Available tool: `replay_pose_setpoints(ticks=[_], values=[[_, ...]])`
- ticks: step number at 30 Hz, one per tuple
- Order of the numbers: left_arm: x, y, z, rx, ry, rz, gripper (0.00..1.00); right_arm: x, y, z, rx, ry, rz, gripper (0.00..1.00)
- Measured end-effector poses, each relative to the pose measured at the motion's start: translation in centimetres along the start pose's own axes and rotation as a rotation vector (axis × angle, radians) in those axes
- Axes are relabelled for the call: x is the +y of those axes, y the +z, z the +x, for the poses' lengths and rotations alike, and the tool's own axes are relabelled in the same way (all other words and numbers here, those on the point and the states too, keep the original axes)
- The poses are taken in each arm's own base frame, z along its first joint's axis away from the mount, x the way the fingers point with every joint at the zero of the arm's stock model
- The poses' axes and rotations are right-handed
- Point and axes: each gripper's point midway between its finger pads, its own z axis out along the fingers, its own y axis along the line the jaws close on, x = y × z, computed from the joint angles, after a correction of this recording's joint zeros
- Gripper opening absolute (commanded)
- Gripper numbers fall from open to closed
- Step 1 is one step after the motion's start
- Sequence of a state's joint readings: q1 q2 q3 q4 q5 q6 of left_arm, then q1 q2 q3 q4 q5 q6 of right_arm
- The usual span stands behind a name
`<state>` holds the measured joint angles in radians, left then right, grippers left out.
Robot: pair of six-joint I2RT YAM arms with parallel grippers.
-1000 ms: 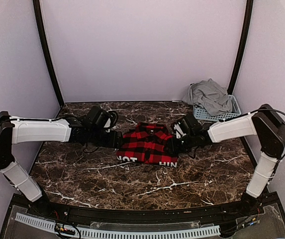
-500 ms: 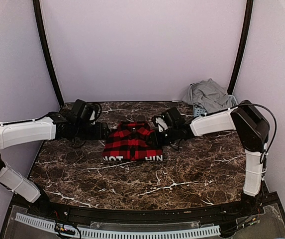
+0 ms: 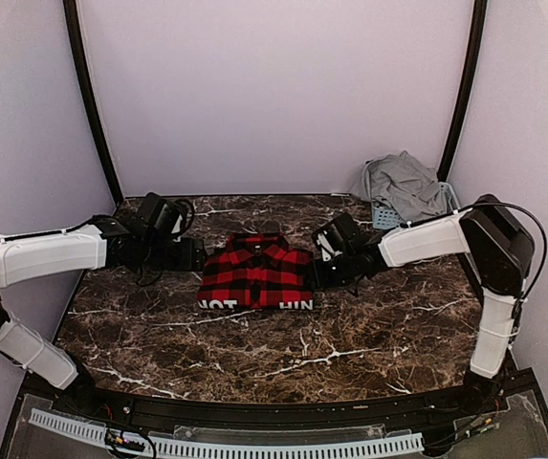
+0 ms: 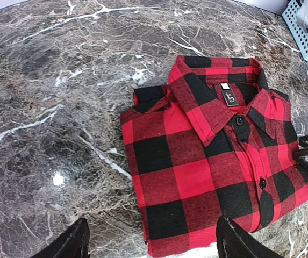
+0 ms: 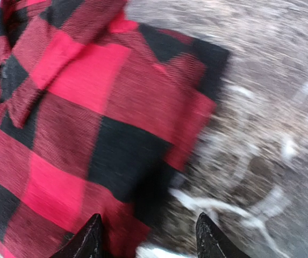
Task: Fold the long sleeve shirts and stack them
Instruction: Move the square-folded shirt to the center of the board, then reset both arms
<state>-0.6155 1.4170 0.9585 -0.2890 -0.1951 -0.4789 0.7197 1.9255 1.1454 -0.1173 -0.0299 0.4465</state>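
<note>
Two shirts (image 3: 254,275) (image 3: 403,182); one basket (image 3: 417,224); two arms (image 3: 54,253) (image 3: 427,241)

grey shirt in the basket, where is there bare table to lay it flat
The wide marble strip between the folded plaid shirt and the arm bases is bare. Crowded: left arm and right arm flank it mid-table, the basket fills the far right corner.

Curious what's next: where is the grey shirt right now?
Top view: the grey shirt lies heaped in the pale blue basket at the far right corner of the table, apart from the folded checked shirt.
</note>
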Motion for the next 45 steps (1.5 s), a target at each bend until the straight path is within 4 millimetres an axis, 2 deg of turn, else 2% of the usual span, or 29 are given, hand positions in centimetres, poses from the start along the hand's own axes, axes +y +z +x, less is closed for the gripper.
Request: replay_pose_setpoints(ticks=[4, 8, 14, 15, 17, 19, 23, 32, 38, 40, 45], values=[[0.5, -0.6, -0.6, -0.026, 0.011, -0.020, 0.82, -1.7, -2.1, -0.2, -0.027, -0.009, 0.085, 0.60], [1.2, -1.3, -1.5, -0.062, 0.028, -0.050, 0.88, -3.1, -5.6, -2.1, -0.097, -0.024, 0.162, 0.61], [3.1, -3.4, -3.7, -0.153, 0.046, -0.129, 0.99, -5.4, -14.8, -6.0, -0.284, -0.019, 0.246, 0.68], [3.5, -4.1, -4.4, -0.181, 0.040, -0.136, 0.99, -5.8, -16.3, -6.6, -0.316, -0.017, 0.258, 0.72], [3.9, -5.7, -5.8, -0.246, 0.028, -0.142, 0.99, -6.7, -19.4, -7.6, -0.379, -0.015, 0.285, 0.85], [4.0, -7.3, -7.1, -0.311, 0.021, -0.134, 0.99, -7.4, -21.7, -8.1, -0.424, -0.011, 0.307, 0.94], [4.0, -10.2, -9.1, -0.415, 0.028, -0.116, 0.99, -8.4, -25.4, -8.8, -0.499, -0.012, 0.347, 0.98], [3.7, -15.0, -11.4, -0.580, 0.056, -0.068, 0.99, -8.0, -28.9, -9.1, -0.580, -0.054, 0.348, 0.99], [3.8, -16.4, -10.0, -0.654, 0.053, 0.003, 0.99, -7.7, -32.7, -7.8, -0.726, -0.053, 0.307, 0.99], [3.9, -16.4, -9.7, -0.662, 0.050, 0.009, 0.99, -7.7, -32.8, -7.7, -0.739, -0.051, 0.304, 0.99], [3.8, -16.4, -9.8, -0.673, 0.047, 0.013, 0.99, -8.2, -31.4, -6.8, -0.706, -0.052, 0.315, 0.99]])
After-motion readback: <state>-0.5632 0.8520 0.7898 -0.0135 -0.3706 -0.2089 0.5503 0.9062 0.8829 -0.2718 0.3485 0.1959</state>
